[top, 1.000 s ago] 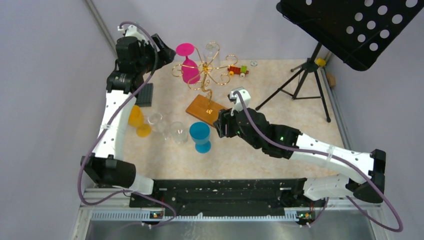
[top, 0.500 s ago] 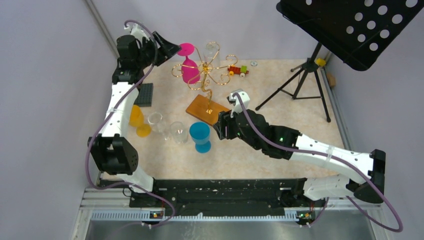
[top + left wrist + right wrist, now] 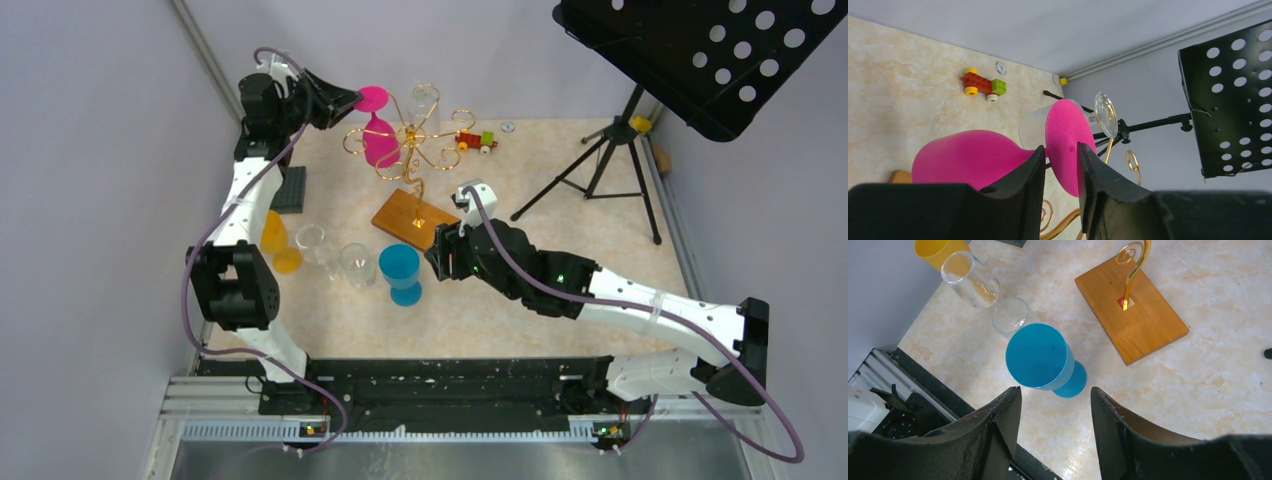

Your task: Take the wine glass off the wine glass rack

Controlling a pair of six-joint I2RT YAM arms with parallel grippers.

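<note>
A pink wine glass (image 3: pixel 381 148) hangs upside down on the gold wire wine glass rack (image 3: pixel 415 135), its round foot (image 3: pixel 372 97) uppermost. My left gripper (image 3: pixel 348 100) is at that foot. In the left wrist view the pink foot (image 3: pixel 1065 125) sits between the narrowed fingers of the left gripper (image 3: pixel 1060 147), and the bowl (image 3: pixel 968 155) lies to the left. Whether the pads press on it does not show. A clear glass (image 3: pixel 424 100) also hangs on the rack. My right gripper (image 3: pixel 1055 392) stands open and empty over the table near the rack's wooden base (image 3: pixel 1130 315).
A blue cup (image 3: pixel 400 270), two clear glasses (image 3: pixel 312 240) (image 3: pixel 357 265) and a yellow glass (image 3: pixel 275 240) stand at the front left. A black music stand (image 3: pixel 690 50) on its tripod (image 3: pixel 610 165) fills the back right. A toy (image 3: pixel 476 141) lies behind the rack.
The left arm has reached right to the pink glass's foot and its jaws have narrowed around it. The right arm has hardly moved.
</note>
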